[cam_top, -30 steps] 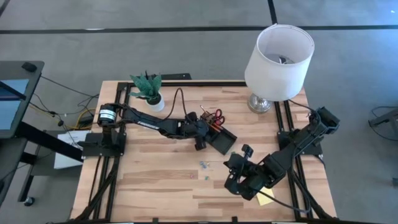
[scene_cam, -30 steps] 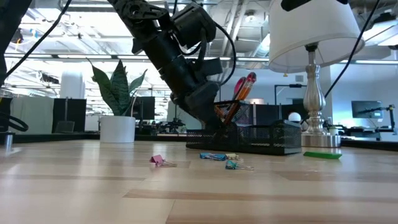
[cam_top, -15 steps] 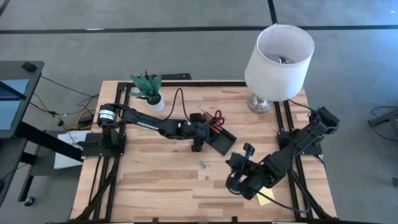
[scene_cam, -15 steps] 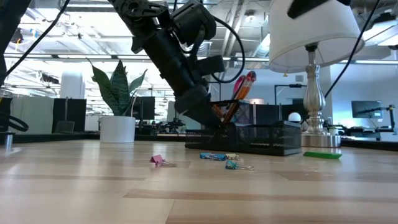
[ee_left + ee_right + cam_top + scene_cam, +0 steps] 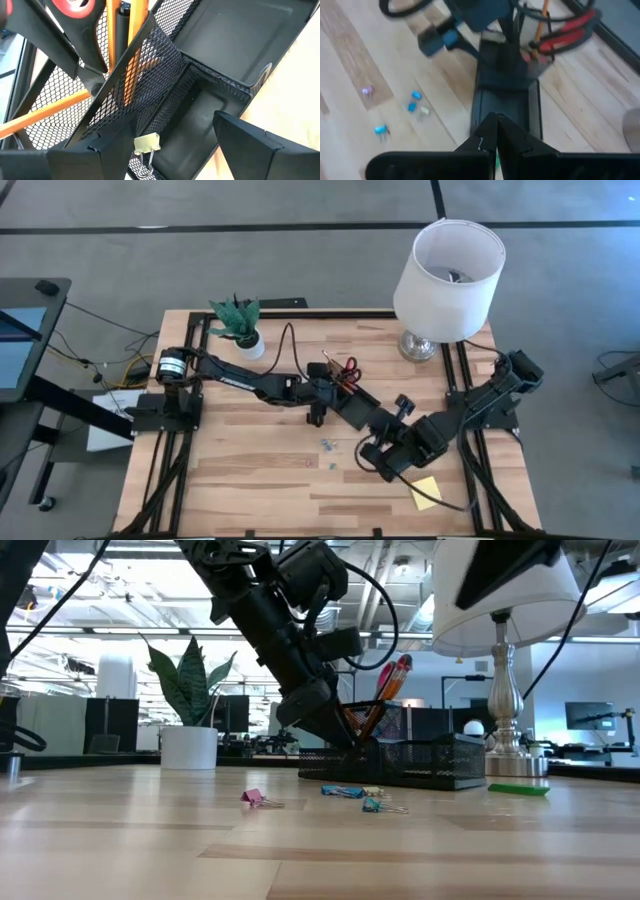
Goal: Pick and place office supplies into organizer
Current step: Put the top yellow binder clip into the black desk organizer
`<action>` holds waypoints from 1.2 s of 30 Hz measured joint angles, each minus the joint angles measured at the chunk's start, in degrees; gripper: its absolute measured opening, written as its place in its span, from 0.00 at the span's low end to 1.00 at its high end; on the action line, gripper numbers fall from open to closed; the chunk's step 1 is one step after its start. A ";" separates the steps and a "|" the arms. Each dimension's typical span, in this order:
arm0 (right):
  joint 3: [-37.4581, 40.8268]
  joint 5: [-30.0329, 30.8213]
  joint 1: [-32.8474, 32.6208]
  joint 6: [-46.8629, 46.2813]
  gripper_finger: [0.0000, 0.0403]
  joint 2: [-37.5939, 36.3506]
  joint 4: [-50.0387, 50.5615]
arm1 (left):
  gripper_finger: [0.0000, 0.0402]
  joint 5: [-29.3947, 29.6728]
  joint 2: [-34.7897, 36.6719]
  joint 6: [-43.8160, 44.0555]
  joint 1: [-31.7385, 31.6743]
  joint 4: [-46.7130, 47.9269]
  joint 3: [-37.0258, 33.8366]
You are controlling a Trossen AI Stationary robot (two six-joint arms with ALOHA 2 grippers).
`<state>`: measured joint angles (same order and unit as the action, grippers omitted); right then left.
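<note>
The black mesh organizer (image 5: 357,404) sits mid-table, with the red-handled scissors (image 5: 348,368) and orange pencils (image 5: 127,45) upright in its cup. My left gripper (image 5: 172,125) is open over a low compartment, its fingers either side of a pale binder clip (image 5: 146,144) lying on the compartment floor. My right gripper (image 5: 495,119) is shut, raised above the table just near of the organizer (image 5: 507,100). Small clips (image 5: 328,445) lie on the wood. The yellow sticky-note pad (image 5: 425,492) lies near the near edge. The green block (image 5: 518,789) rests flat on the table.
A potted plant (image 5: 238,320) stands at the far left and a white-shaded lamp (image 5: 447,270) at the far right. Pink, blue and teal clips (image 5: 345,791) are scattered in front of the organizer (image 5: 420,765). Bare wood stretches along the near left.
My right gripper has swung from near the sticky-note pad toward the far left, closing on the organizer, and the pad now shows whole. The left gripper has stayed at the organizer.
</note>
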<state>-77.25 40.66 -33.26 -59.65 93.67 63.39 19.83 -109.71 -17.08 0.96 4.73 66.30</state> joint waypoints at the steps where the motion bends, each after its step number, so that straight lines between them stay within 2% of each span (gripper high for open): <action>1: 0.00 -0.02 0.72 1.35 0.00 0.00 -1.37 | 0.66 0.11 0.00 0.17 0.12 0.00 0.00; 5: 0.00 -0.45 3.53 7.86 0.00 0.00 -9.74 | 0.66 2.25 -0.10 0.22 1.00 0.32 0.54; 8: 0.00 -3.93 5.65 11.68 0.00 0.00 -15.82 | 0.66 4.24 -0.11 -0.05 1.94 0.76 1.86; 10: 0.00 -6.19 7.01 11.95 0.00 0.00 -18.21 | 0.66 5.13 -0.11 0.04 2.64 2.31 3.17; 14: 0.00 -6.59 9.02 11.39 0.00 0.02 -18.66 | 0.66 9.62 -0.11 -0.50 4.32 4.68 4.97; 18: 2.52 -3.46 10.02 8.50 0.00 0.00 -21.82 | 0.66 14.78 -0.11 -1.14 5.69 5.62 5.42; 24: 11.06 -2.20 9.58 3.73 0.00 0.08 -31.09 | 0.66 17.38 -0.11 -1.16 6.81 6.61 5.42; 27: 12.48 1.59 7.80 0.20 0.00 -0.34 -32.06 | 0.66 17.53 -0.11 -0.67 6.66 6.27 5.42; 31: 12.84 11.27 4.75 -3.77 0.00 -0.32 -32.98 | 0.66 17.57 -0.11 -0.27 6.52 5.19 5.42; 36: 14.86 12.57 3.67 -6.78 0.00 -0.04 -36.26 | 0.66 17.53 -0.11 -0.29 6.76 4.35 5.44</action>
<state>-62.39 53.23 -29.59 -66.43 93.62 27.13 37.36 -109.82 -17.37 7.73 9.08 71.74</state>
